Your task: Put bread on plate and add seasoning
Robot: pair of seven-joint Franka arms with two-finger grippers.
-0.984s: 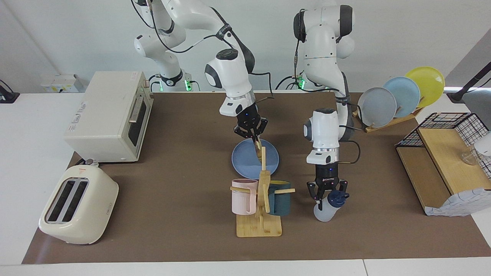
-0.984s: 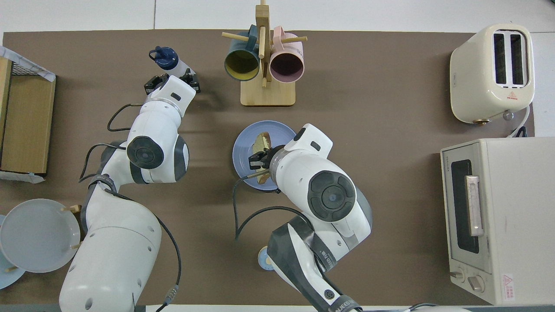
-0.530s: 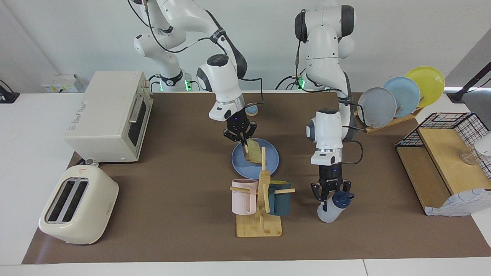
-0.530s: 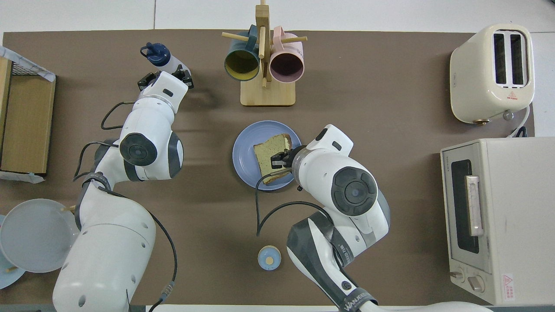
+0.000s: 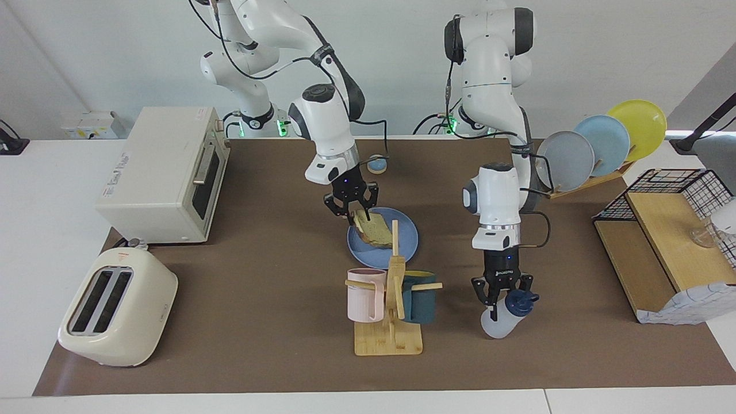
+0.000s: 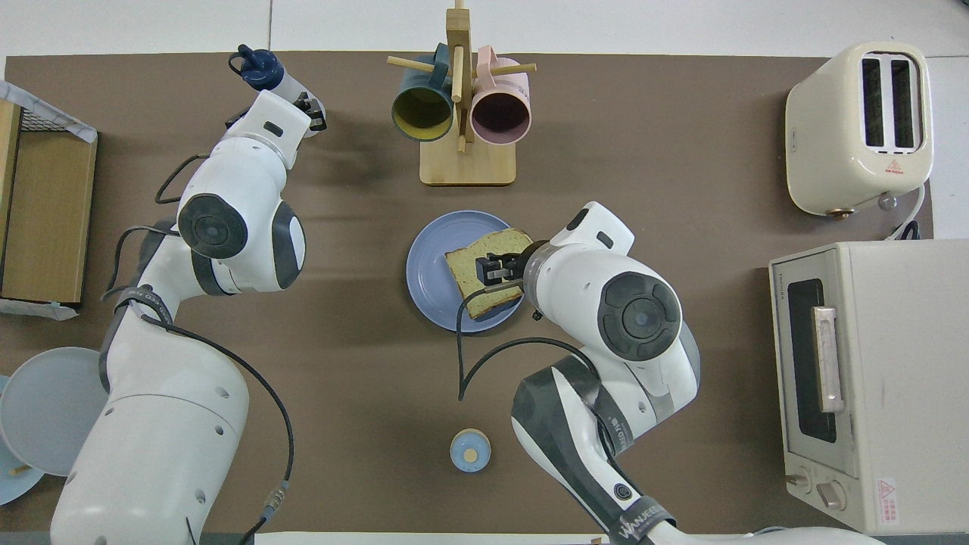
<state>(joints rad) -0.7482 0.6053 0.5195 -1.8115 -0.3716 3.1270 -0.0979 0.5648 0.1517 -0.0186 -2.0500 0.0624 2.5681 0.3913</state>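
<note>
Right tool (image 5: 351, 214), mid-frame, fingers parted around the corner of the bread (image 5: 375, 232) lying on the plate (image 5: 407, 248); withdrawing could drag the slice. Left tool (image 5: 502, 298), lower right, clamps the tilted seasoning (image 5: 499, 323); it may slip.

**Two arms down at the table**

The left arm reaches out long, its white wrist upright, left gripper (image 5: 499, 300) pointing down with black fingers pinched. The right arm bends inward, right gripper (image 5: 352, 214) angled down, fingers spread.
</note>
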